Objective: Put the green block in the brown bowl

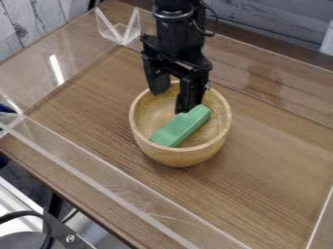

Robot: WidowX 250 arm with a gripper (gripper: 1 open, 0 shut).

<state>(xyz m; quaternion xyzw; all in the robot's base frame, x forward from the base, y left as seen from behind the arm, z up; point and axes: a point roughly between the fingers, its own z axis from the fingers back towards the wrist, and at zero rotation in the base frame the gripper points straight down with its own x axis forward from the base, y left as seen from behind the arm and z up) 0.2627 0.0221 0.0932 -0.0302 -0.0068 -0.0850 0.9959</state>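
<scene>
With jaws apart and empty, the gripper [173, 90] points down over the brown bowl [146, 136], the green block [181, 126] lying inside just below its fingertips, on a wood-grain table [260, 146] enclosed by clear walls [97, 199].

I have only 1 view of my workspace. It looks down at a slant from above and in front of the near left corner of the wooden table [260, 156], facing toward the far right. It sits fairly close: the table fills the frame, and my arm is cut off at the top edge.
</scene>
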